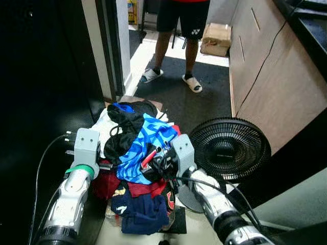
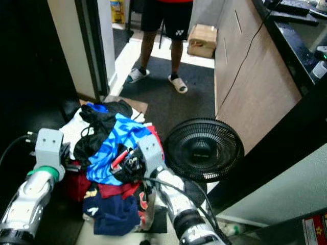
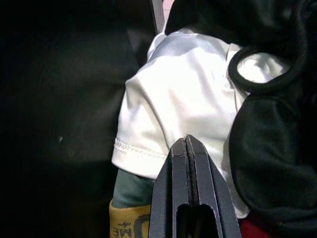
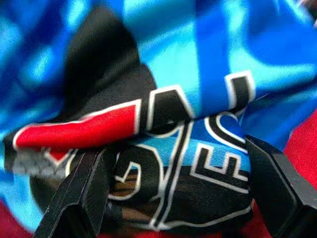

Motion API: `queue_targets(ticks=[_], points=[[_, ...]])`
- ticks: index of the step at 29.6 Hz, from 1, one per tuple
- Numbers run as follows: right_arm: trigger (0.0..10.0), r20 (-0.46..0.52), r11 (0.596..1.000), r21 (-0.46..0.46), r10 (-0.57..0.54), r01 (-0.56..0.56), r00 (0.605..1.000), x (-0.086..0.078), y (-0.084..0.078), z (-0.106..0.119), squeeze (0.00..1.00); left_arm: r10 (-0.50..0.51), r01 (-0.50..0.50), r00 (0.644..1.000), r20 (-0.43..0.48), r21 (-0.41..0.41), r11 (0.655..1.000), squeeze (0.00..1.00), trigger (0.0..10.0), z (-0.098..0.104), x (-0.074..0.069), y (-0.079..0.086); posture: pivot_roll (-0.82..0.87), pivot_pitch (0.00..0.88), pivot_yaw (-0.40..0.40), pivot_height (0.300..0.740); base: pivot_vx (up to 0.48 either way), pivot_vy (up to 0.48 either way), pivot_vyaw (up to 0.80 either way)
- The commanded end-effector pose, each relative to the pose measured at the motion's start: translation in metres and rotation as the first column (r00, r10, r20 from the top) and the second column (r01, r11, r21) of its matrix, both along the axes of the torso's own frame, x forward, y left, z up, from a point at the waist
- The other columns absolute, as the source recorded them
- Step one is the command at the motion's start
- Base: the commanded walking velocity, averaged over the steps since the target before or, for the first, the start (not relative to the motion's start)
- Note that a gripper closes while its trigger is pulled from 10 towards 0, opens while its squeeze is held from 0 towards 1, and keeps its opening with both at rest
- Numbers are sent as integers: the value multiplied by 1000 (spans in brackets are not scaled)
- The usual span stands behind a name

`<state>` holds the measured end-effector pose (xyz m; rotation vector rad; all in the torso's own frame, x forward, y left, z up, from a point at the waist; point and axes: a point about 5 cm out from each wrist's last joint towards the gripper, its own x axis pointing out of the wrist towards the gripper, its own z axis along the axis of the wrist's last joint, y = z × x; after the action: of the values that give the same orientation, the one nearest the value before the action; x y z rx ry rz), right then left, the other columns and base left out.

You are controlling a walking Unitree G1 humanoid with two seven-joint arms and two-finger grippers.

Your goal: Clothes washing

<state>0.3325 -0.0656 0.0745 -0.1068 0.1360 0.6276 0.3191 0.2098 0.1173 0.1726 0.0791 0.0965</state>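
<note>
We stand over the laundry pile (image 1: 134, 168), heaped between our arms beside a floor fan (image 1: 230, 148), while a person (image 1: 180, 41) waits in the doorway. Our right claw (image 4: 168, 193) is spread wide around a fold of the blue jersey (image 4: 198, 64), apparently to lift it. Our left claw (image 3: 189, 193), pressed shut and empty, is close to a white shirt (image 3: 178, 114).

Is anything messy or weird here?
Yes. The clothes pile is a jumbled heap spilling over its sides. A black fan stands on the floor right beside it, near the right gripper, whose open fingers straddle a blue jersey. The left gripper, shut, is near a white shirt.
</note>
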Motion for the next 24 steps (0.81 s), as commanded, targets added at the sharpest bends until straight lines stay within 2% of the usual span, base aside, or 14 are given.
queue_targets(ticks=[1, 5, 8, 9, 10, 11, 24], points=[[10000, -23, 1000, -1, 10, -10, 1000, -4, 0, -7, 0, 21, -21, 999, -36, -4, 1000, 0, 10000, -8, -6, 5, 70, 187, -26, 740, 0, 0, 0], [10000, 6, 999, 15, 41, -41, 999, 1, 11, 5, 0, 35, -35, 998, -44, -2, 999, 0, 10000, -9, -11, 9, 84, 197, -29, 740, 0, 0, 0], [10000, 10, 999, 18, 45, -45, 999, 2, 12, 6, 0, 36, -37, 998, -45, -3, 999, 0, 10000, -9, -12, 9, 84, 197, -29, 740, 0, 0, 0], [3686, 17, 999, 21, 46, -47, 999, 4, 15, 9, 0, 40, -40, 998, -45, -3, 999, 0, 10000, -9, -13, 10, 91, 195, -30, 740, 0, 0, 0], [784, 26, 999, 30, 43, -44, 999, 5, 18, 13, 0, 44, -44, 998, -45, -1, 999, 0, 10000, -8, -13, 11, 102, 189, -32, 740, 0, 0, 0], [0, 31, 999, 36, 40, -41, 999, 7, 20, 15, 0, 47, -47, 998, -46, -1, 999, 0, 10000, -8, -14, 12, 102, 189, -32, 740, 0, 0, 0], [0, 42, 992, 118, 43, -47, 998, 7, 25, 22, 0, 65, -65, 997, -50, 4, 998, 0, 10000, -7, -17, 17, 105, 178, -29, 740, 0, 0, 0]])
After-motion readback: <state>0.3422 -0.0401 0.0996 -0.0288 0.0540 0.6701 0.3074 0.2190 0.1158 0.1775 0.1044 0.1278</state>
